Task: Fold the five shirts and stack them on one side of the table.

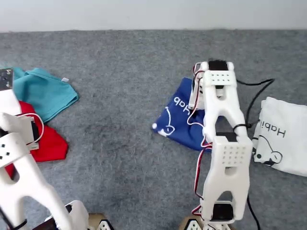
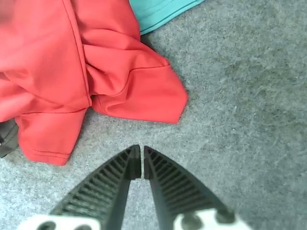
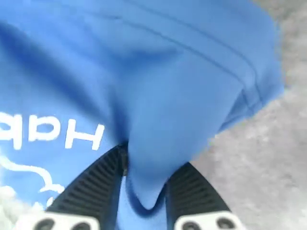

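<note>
A blue shirt (image 1: 178,117) with white print lies folded in the middle of the grey table. My right gripper (image 3: 144,165) is shut on a fold of the blue shirt (image 3: 172,76), with the cloth bunched between its black fingers. At the left edge, a red shirt (image 1: 48,140) lies crumpled, with a teal shirt (image 1: 44,93) behind it. My left gripper (image 2: 142,155) is shut with nothing in it, hanging over bare table just off the red shirt (image 2: 96,72). A corner of the teal shirt (image 2: 163,12) lies beyond the red one. A white printed shirt (image 1: 284,134) lies at the right edge.
The grey felt-like table surface (image 1: 115,143) is bare between the red and blue shirts and along the back. Black cables (image 1: 254,88) run from the right arm towards the white shirt. A pale wall borders the far edge.
</note>
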Available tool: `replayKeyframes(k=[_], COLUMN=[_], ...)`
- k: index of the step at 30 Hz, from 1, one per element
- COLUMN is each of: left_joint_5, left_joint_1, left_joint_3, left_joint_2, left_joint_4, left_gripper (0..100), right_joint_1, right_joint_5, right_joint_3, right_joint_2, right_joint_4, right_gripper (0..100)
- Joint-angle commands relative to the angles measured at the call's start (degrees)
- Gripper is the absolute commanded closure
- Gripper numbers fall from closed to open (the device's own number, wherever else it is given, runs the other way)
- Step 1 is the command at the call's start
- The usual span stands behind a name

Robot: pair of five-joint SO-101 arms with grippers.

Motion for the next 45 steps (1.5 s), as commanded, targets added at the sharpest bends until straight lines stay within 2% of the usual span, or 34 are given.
replayKeyframes(k=[1, 5, 10, 20, 27, 34, 36, 41, 45], left_joint_5=[-0.4, -0.4, -0.4, -0.4, -0.4, -0.4, -0.4, -0.4, -0.4], left_joint_1=[-0.2, -0.2, -0.2, -0.2, -0.2, -0.2, -0.2, -0.2, -0.1], left_joint_3=[-0.3, -0.3, -0.5, -0.6, -0.6, -0.6, -0.6, -0.6, -0.6], left_joint_2=[-1.4, -1.4, -1.4, -1.4, -1.4, -1.4, -1.4, -1.4, -1.4], left_joint_4=[1.0, 1.0, 1.0, 1.0, 1.0, 1.0, 1.0, 1.0, 1.0], left_gripper=[98, 98, 98, 98, 98, 98, 98, 98, 98], right_joint_1=[2.9, 7.4, 13.6, 30.7, 39.0, 42.6, 42.6, 43.0, 42.9], right_joint_5=[4.9, 10.9, 21.9, 43.1, 49.7, 50.5, 50.6, 50.3, 50.5], right_joint_3=[-1.0, 0.8, 4.9, 8.1, 8.4, 8.3, 8.2, 8.1, 8.1], right_joint_2=[-9.5, -16.2, -24.6, -34.9, -30.3, -22.9, -22.5, -26.0, -31.6], right_joint_4=[5.1, 5.8, 5.8, 5.6, 0.5, -9.1, -9.5, -5.8, -3.7], right_gripper=[98.8, 98.9, 98.9, 98.9, 98.9, 98.0, 93.1, 64.9, 64.1])
